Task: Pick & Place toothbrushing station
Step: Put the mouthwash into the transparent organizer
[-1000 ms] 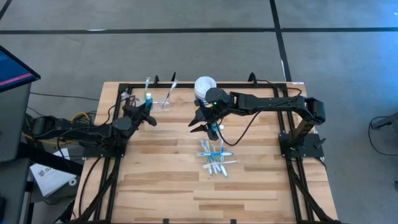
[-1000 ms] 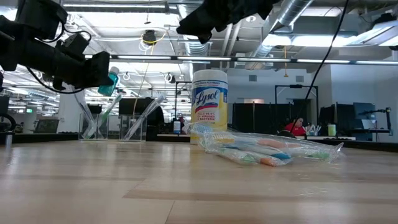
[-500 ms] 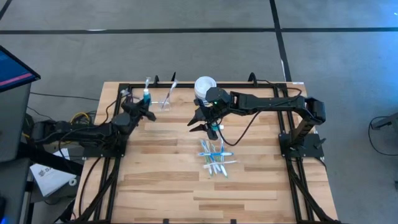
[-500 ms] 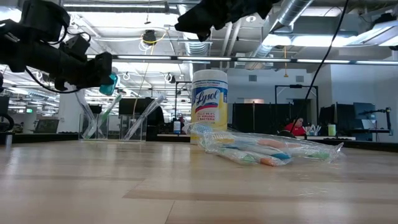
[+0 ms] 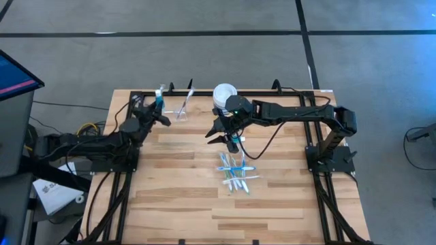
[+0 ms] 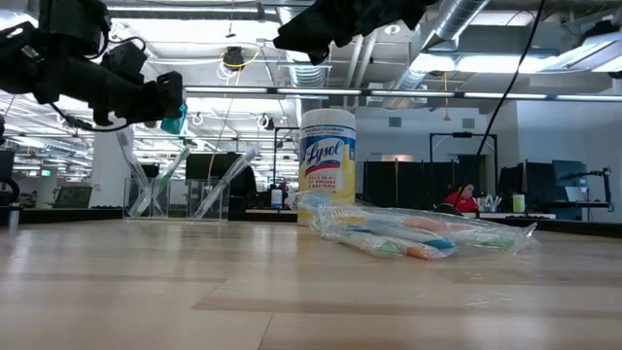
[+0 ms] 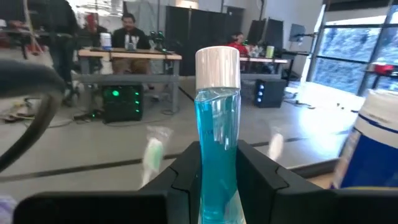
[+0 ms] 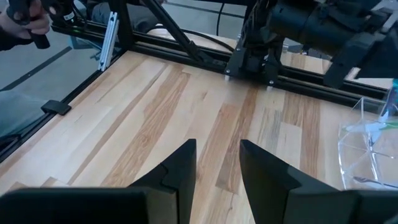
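Small bottle (image 7: 217,149): teal with a white cap, clamped upright between the left gripper's (image 5: 158,109) two dark fingers and carried clear of the tabletop, toward the 11 o'clock part of the table in the high view.
Toothbrush pile (image 5: 235,173): wrapped brushes in clear film are seen lying flat on the wood just toward 5 o'clock of centre (white, blue and green, crossed over one another); in the low view they are the nearest objects (image 6: 418,233).
Right gripper (image 5: 219,132): held above the boards close to centre, just beyond the pile at 12 o'clock from it; its fingers are parted with nothing between them, and bare wood is seen through the gap in the right wrist view.
Clear cup (image 5: 182,109): placed near the far edge around 11 o'clock, just beside the left gripper, with toothbrushes leaning in it.
Wipes tub (image 6: 328,160): white-lidded and yellow-labelled, stood upright at the far edge near 12 o'clock, behind the pile.
Table (image 5: 184,204): light wooden boards inside a black frame.
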